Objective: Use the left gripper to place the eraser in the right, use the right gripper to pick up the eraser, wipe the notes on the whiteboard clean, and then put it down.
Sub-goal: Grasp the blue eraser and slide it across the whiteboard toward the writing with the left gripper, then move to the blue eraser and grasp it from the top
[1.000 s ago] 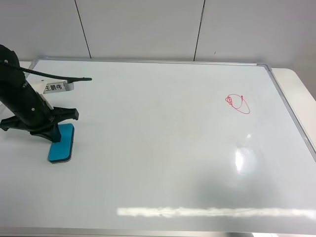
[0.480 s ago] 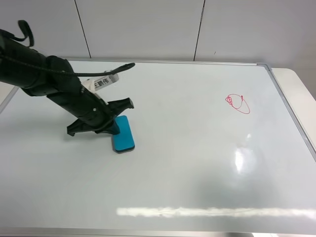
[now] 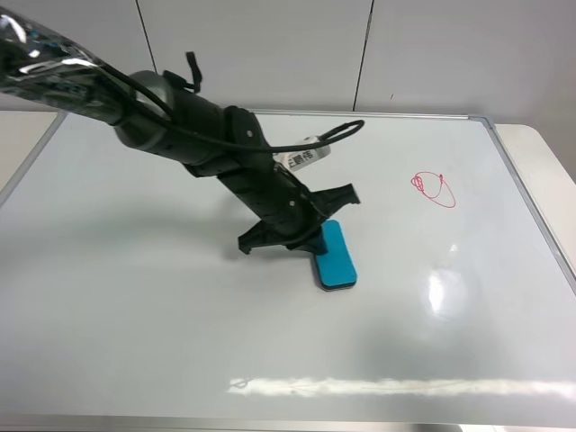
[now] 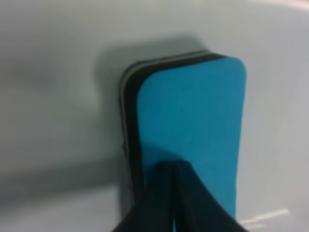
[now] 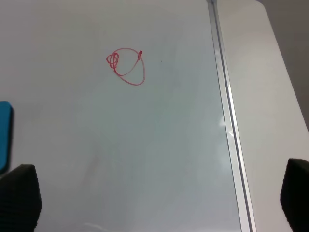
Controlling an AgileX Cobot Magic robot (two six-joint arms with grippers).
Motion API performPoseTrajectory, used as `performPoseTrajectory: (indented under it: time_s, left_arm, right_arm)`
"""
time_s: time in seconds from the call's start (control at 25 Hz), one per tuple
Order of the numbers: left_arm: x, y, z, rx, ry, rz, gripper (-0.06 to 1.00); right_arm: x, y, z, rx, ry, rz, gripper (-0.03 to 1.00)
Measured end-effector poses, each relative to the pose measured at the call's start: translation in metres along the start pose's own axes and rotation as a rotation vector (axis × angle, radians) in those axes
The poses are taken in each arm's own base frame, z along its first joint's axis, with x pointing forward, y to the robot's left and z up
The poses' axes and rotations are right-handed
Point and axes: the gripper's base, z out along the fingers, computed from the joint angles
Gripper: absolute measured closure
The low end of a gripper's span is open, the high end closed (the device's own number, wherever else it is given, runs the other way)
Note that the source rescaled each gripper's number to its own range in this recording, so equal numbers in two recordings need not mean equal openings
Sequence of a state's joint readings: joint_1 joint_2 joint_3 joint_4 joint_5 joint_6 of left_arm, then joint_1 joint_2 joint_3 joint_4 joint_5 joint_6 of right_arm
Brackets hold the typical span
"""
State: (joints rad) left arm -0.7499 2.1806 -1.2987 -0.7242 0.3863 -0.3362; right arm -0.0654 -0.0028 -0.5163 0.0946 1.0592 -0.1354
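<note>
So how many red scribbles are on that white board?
1: a looped red scribble on the right side of the whiteboard, right of the eraser. The arm covers some board, so another may be hidden.

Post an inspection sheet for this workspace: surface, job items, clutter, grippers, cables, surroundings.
Surface: whiteboard, glossy, silver-framed, glare near front edge.
Job's things: eraser flat on the board, teal side up; notes, red scribble, unwiped, apart from eraser.
Clutter: nothing seen.
Grippers: left gripper shut, tips on eraser's teal top; right gripper open, empty, above the board.
Cables: black cable with white tag arcs off the left arm.
Surroundings: wall panels behind; table top beyond right frame.
</note>
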Motion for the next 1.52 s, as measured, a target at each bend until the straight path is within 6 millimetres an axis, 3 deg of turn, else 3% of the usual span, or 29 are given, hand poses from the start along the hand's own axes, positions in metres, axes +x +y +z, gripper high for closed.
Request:
performPoseTrajectory:
  time_s: [0.44, 0.64, 0.88, 1.0, 1.12, 1.24, 1.28, 1.32, 1.36, 1.52]
  left_arm:
    - [0.021, -0.085, 0.06, 0.168, 0.096, 0.074, 0.94]
    - [0.019, -0.098, 0.067, 0.203, 0.094, 0.092, 0.94]
    - [0.019, -0.105, 0.056, 0.204, 0.077, 0.148, 0.94]
    - [0.02, -0.115, 0.031, 0.197, 0.042, 0.255, 0.94]
    - [0.016, -0.14, -0.024, 0.244, -0.064, 0.388, 0.94]
    - [0.015, -0.165, -0.097, 0.324, -0.194, 0.498, 0.94]
    - [0.015, -0.165, -0.097, 0.324, -0.194, 0.498, 0.94]
    - [0.014, -0.167, -0.116, 0.333, -0.231, 0.525, 0.94]
    - [0.01, -0.159, -0.142, 0.315, -0.287, 0.565, 0.94]
    - [-0.01, -0.111, -0.175, 0.208, -0.378, 0.576, 0.94]
  right_arm:
    - [0.0, 0.0, 0.0, 0.0, 0.0, 0.0, -0.03]
    - [0.0, 0.0, 0.0, 0.0, 0.0, 0.0, -0.03]
    - [0.0, 0.0, 0.0, 0.0, 0.0, 0.0, -0.03]
    - [0.0, 0.0, 0.0, 0.0, 0.0, 0.0, -0.03]
    - [0.0, 0.0, 0.0, 0.0, 0.0, 0.0, -0.03]
    - [0.0, 0.0, 0.0, 0.0, 0.0, 0.0, -0.03]
    - [0.0, 0.0, 0.0, 0.0, 0.0, 0.0, -0.03]
    - [0.0, 0.0, 0.0, 0.0, 0.0, 0.0, -0.03]
    - [0.0, 0.0, 0.0, 0.0, 0.0, 0.0, -0.03]
    - [0.0, 0.0, 0.0, 0.0, 0.0, 0.0, -0.03]
